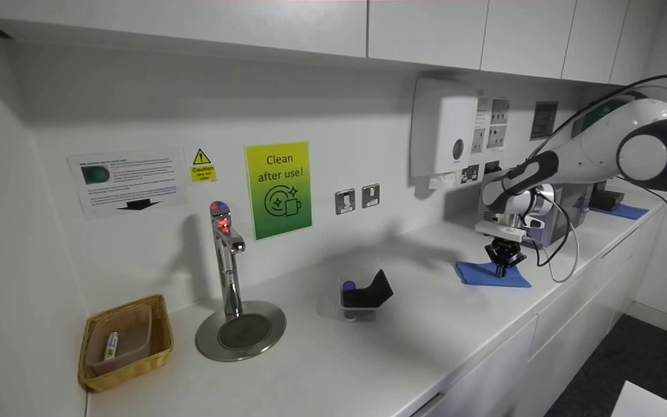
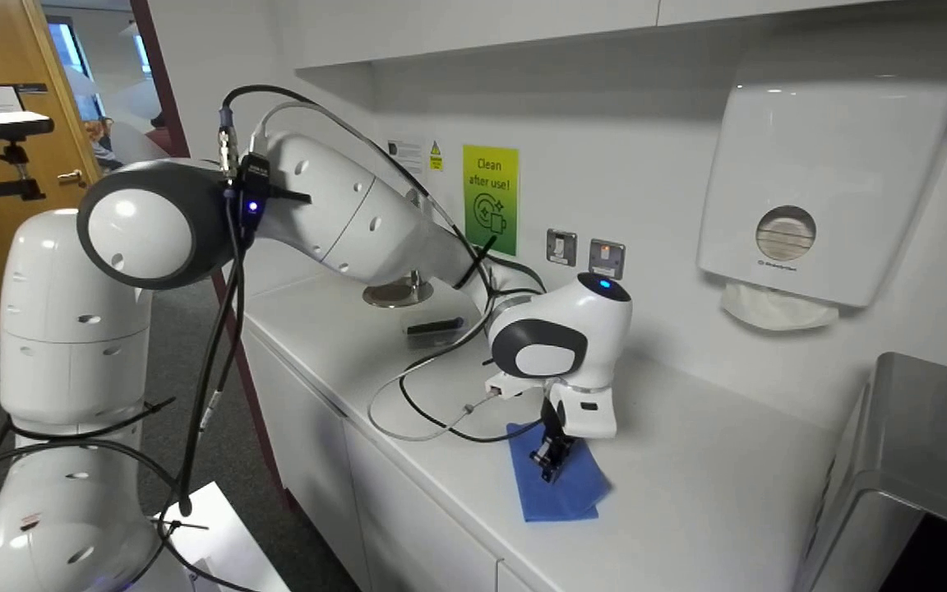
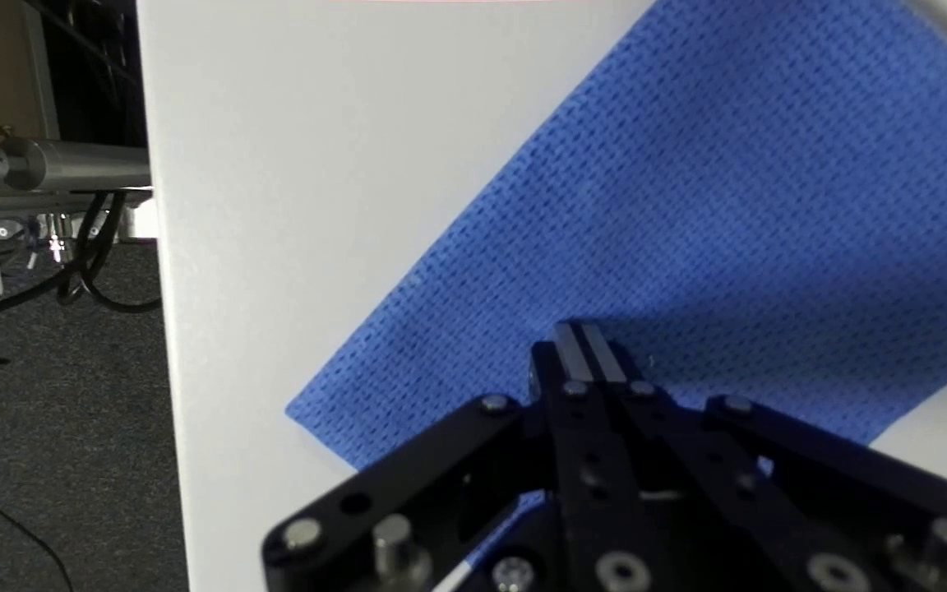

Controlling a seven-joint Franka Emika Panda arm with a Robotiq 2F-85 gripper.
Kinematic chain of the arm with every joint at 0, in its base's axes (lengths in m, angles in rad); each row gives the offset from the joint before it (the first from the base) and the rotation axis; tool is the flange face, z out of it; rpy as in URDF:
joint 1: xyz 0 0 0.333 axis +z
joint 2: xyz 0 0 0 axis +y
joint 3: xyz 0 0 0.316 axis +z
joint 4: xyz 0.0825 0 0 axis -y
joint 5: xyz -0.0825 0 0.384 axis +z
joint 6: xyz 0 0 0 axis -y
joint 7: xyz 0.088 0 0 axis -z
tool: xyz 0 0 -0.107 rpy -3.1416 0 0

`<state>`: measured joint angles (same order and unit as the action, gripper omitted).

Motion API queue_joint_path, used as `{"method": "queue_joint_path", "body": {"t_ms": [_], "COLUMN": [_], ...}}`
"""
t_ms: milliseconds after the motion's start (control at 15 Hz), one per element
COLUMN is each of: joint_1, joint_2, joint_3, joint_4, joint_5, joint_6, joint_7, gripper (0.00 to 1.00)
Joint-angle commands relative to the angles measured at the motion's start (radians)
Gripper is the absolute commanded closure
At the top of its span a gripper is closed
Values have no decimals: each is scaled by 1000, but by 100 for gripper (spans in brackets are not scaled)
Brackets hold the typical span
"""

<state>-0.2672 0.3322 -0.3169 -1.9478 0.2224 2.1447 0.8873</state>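
Counter (image 3: 293, 205), cloth (image 3: 728, 197) partly behind claw (image 3: 578, 330)

Blue cloth (image 3: 712, 230) (dark-flecked), black tool (image 3: 582, 337)

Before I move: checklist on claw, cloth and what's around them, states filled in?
1. Claw shut: ok.
2. Blue cloth on the counter, short of its front edge: ok.
3. Cloth gripped: cannot tell; none shows between the fingertips.
4. Cable loop off the counter: cannot tell.
5. Clear tub apart from the cloth: ok.
6. Grey appliance apart from the claw: ok.
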Motion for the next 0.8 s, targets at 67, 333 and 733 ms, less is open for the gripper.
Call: {"method": "queue_joint_path", "body": {"t_ms": [67, 333, 733], "joint_1": [-58, -78, -78], "joint_2": [124, 208, 337], "joint_3": [-14, -12, 5], "joint_4": [139, 287, 514], "joint_5": [67, 77, 58], "joint_6": [16, 4, -27], "joint_7": [22, 62, 154], "gripper": [100, 100, 100]}}
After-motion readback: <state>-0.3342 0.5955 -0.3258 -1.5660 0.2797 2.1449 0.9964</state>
